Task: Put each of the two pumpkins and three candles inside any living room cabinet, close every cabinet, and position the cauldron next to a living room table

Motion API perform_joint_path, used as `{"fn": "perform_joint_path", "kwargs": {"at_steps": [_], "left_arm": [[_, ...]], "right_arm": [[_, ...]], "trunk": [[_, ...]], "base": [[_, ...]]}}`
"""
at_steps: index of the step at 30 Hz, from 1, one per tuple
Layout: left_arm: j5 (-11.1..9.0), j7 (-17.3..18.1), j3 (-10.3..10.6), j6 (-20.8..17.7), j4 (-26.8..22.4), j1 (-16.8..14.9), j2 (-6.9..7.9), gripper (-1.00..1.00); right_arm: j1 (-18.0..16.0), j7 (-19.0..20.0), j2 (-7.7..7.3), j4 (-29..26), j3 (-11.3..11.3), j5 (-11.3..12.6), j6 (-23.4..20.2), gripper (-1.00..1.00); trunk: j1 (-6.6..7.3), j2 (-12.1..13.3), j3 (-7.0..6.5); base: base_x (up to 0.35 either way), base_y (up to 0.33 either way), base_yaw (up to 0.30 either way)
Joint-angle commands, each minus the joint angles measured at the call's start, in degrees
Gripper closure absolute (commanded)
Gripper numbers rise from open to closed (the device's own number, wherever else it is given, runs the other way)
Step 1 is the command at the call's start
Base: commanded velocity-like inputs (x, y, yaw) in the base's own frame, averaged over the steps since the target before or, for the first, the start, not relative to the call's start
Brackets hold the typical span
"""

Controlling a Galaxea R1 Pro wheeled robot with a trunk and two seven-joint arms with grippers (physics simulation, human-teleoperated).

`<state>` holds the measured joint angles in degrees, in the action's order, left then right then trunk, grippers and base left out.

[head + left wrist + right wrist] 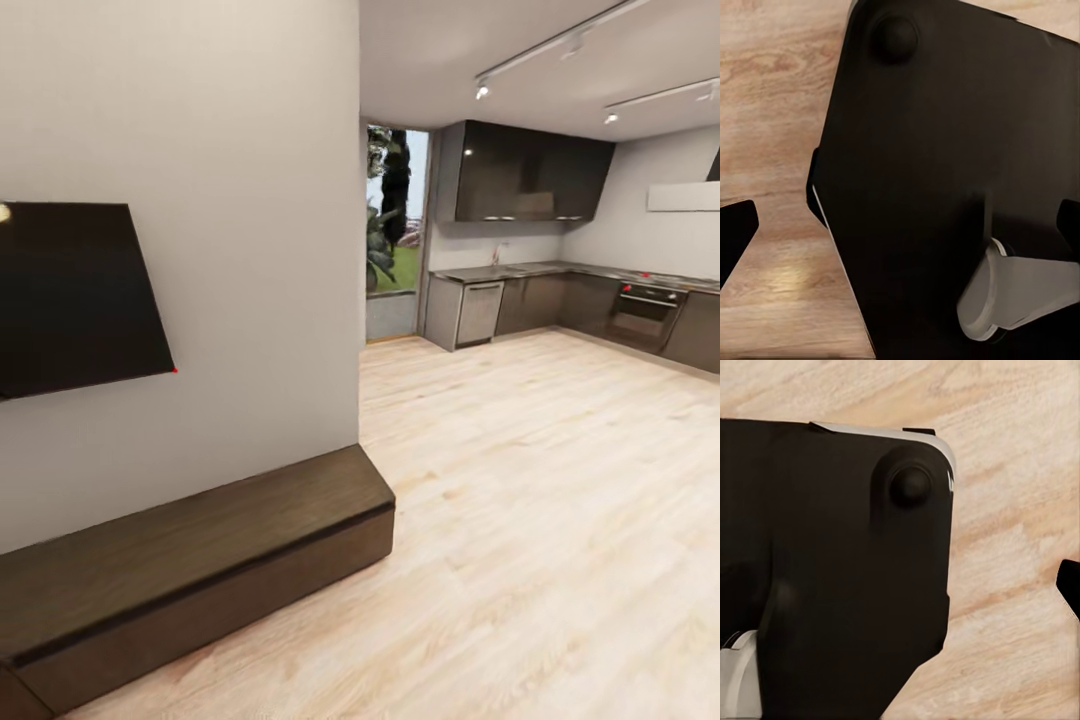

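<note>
The flat matte black base plate [945, 150] of the robot has rounded corners and a thin white edge, a round black knob [909, 486] near one corner, and a pale grey cylindrical joint [1016, 296] above it

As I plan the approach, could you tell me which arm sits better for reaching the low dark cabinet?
Probably the left. In the head view the cabinet lies low at the left, under the wall screen, on the left arm's side. Both wrist views look down at the robot's dark base over wood floor, so neither arm is extended.
</note>
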<state>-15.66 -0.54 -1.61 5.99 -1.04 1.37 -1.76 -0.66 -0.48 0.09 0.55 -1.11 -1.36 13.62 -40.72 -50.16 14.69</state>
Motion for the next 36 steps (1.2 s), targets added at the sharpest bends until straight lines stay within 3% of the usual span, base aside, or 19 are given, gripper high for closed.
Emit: {"fn": "perform_joint_path", "kwargs": {"at_steps": [1, 36], "left_arm": [[-0.16, -0.05, -0.14, 0.07, -0.10, 0.03, -0.04, -1.00], [-0.16, -0.07, -0.14, 1.92, 0.16, 0.03, -0.40, -1.00]], "right_arm": [[-0.04, -0.05, 0.00, 0.06, -0.10, -0.14, 0.18, -1.00], [-0.04, -0.05, -0.13, 1.46, -0.12, -0.14, 0.36, -1.00]], "trunk": [[0.22, 0.37, -0.10], [7.91, 14.41, -5.44]], "base": [[0.000, 0.000, 0.262], [0.000, 0.000, 0.262]]}}
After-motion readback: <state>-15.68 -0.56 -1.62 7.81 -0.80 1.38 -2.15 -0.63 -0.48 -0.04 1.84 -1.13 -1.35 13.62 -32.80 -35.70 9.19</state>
